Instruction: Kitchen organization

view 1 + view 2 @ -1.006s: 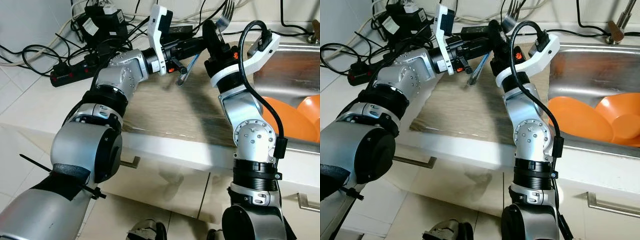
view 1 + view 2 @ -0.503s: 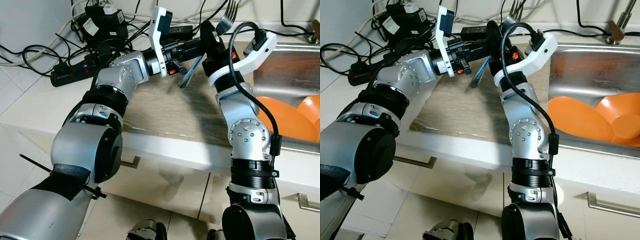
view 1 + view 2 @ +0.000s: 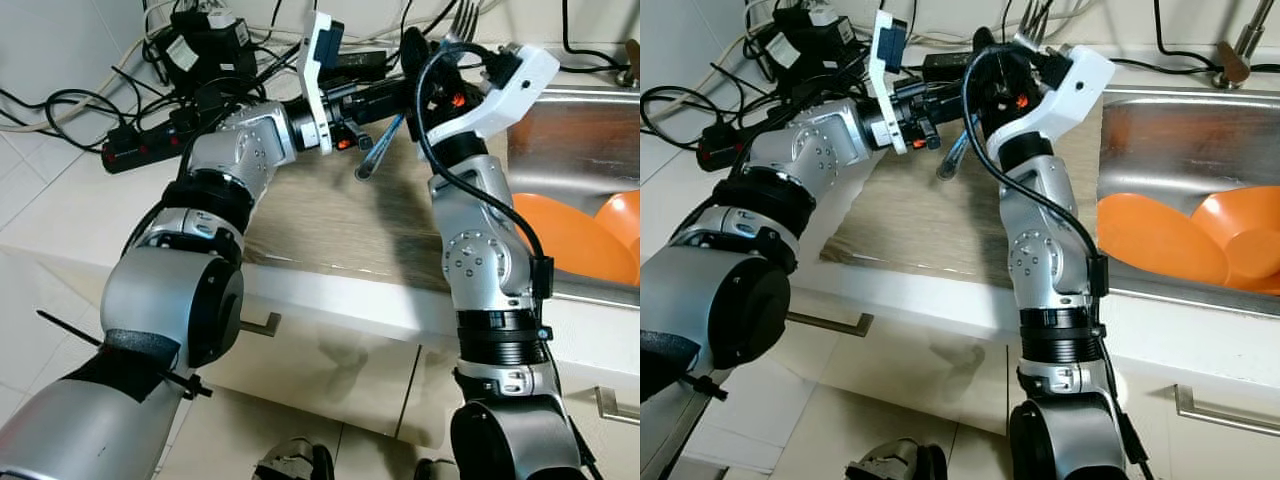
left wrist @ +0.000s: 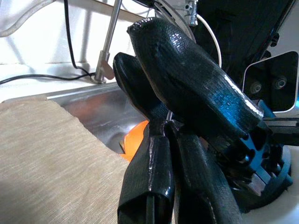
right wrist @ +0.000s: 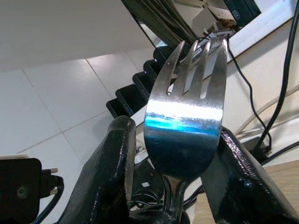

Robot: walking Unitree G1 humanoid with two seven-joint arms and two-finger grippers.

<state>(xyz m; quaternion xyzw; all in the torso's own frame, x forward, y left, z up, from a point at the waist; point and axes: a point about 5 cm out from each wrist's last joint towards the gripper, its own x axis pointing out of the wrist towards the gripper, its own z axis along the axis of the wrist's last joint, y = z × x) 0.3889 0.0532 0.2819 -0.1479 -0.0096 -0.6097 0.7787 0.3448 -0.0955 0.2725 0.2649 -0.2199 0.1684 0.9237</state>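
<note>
Polished steel shows between the open fingers of the right tool (image 5: pixel 173 186): a fork (image 5: pixel 184 126) is there, not gripped by them, tines pointing away from the wrist toward the tiled wall and a tangle of black cables (image 3: pixel 215 60). Both arms are raised over the bench (image 3: pixel 90 210), and the two tools meet above a beige mat (image 3: pixel 320 210) that lies on the bench beside the sink (image 3: pixel 1180 150). The left tool (image 3: pixel 395 98) reaches across from the left and its fingers (image 4: pixel 154 177) are pressed together on the fork's handle (image 3: pixel 378 148), which slants down below the two tools toward the mat without touching it. In the left wrist view the black fingers of the right tool stand directly against the left fingers, crossing them. The fork is thus held only at its handle, in the air, over the far part of the mat near the sink edge. Orange bowls (image 3: pixel 1165 240) lie in the steel sink to the right, well apart from the fork. A power strip (image 3: pixel 150 145) sits on the bench at the far left.
</note>
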